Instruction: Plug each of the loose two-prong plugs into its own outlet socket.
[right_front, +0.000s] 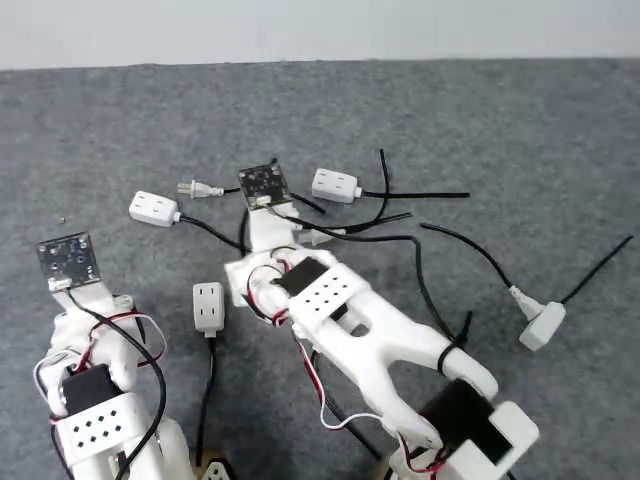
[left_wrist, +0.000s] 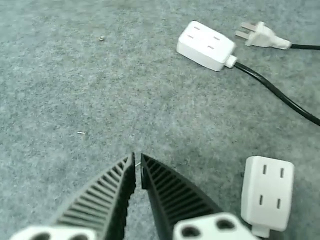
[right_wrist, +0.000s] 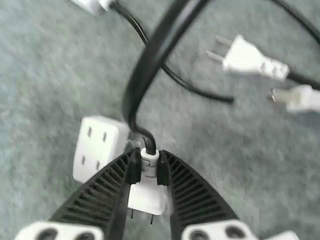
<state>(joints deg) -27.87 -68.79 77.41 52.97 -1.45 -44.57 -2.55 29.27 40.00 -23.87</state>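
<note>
Pinching a white two-prong plug (right_wrist: 146, 197), prongs down, the right gripper (right_wrist: 148, 156) hangs just beside a white plastic socket block (right_wrist: 97, 147); I'd say the black cable (right_wrist: 148, 65) arching off it could twist the plug and send the prongs wide of the slots. The left gripper (left_wrist: 138, 159), pressed together on nothing, sits near a second white socket block (left_wrist: 267, 195). Overhead, the arm buries that pinch; the right wrist view bares it.

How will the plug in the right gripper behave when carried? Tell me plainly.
The plug looks small and light, probably easy to carry. Its black cord arches up stiffly, so it may spring and twist the plug in the right gripper. The smooth plastic could slip between the fingers.
</note>
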